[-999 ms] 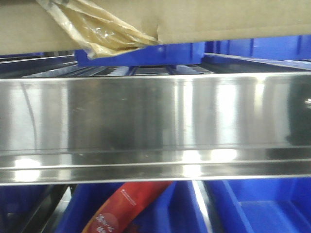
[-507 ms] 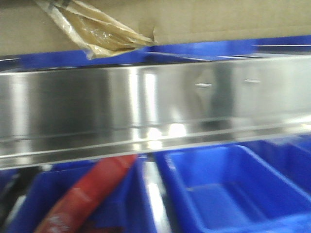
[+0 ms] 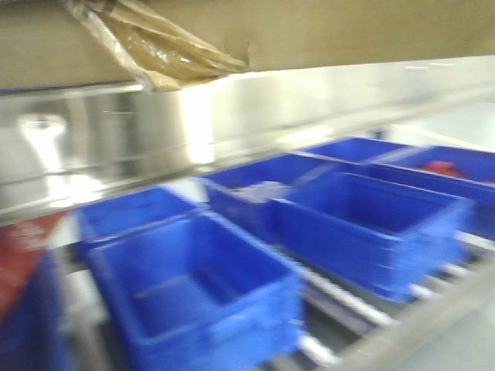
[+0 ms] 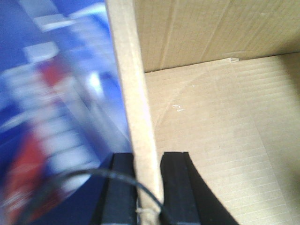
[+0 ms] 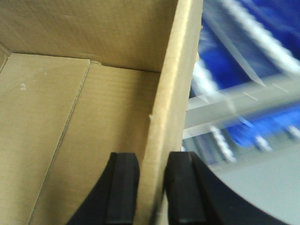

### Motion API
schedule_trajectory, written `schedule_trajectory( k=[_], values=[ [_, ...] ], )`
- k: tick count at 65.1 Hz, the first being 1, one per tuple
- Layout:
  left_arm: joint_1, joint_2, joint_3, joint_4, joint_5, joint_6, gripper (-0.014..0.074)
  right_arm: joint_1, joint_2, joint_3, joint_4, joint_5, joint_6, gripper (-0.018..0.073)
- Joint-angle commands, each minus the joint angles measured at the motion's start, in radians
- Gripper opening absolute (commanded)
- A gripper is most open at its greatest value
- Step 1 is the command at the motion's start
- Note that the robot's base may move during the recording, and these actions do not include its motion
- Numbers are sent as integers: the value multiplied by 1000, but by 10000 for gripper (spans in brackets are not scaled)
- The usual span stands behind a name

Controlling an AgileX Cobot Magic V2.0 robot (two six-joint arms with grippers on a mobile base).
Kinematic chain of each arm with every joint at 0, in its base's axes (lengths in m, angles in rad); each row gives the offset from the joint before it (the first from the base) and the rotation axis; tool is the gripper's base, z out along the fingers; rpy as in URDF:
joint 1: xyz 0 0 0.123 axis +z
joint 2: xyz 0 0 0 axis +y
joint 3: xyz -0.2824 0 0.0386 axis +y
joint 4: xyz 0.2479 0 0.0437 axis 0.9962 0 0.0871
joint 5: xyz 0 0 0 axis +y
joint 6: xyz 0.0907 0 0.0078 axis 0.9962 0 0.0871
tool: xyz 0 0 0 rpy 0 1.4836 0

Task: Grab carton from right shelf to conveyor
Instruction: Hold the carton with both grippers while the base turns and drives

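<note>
**Cardboard carton, open-topped, pinched at both side walls**

Left: left tool clenched on the carton's left wall at the rim, one black finger outside and one inside.
Centre: the carton's brown side fills the top of the front view, above the steel front rail of the right shelf. Twisted amber tape hangs at its lower edge. The interior looks empty.
Right: right tool clenched likewise on the right wall.
Below: blue bins, blurred. Conveyor rollers in view.
Handling, judged: light, fairly stiff corrugate. Single walls may crease or tear at the pinch, so keep both rim holds opposite and level.
</note>
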Motion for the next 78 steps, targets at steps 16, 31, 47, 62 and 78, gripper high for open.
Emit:
schedule_trajectory(
  k=[16,31,47,62,78],
  values=[
    [-11,-7,-11,-52,-30,2,-18,-6,-2,-5,1,-82,-1,-58],
    [-11,-7,-11,-52,-30,2,-18,-6,-2,-5,1,-82,-1,-58],
    [-11,-7,-11,-52,-30,2,-18,-6,-2,-5,1,-82,-1,-58],
    [-11,-7,-11,-46,-30,2,-18,-6,-2,-5,1,-82,-1,-58],
    [-11,-7,-11,-44,-30,2,-18,-6,-2,-5,1,-82,-1,-58]
  ],
)
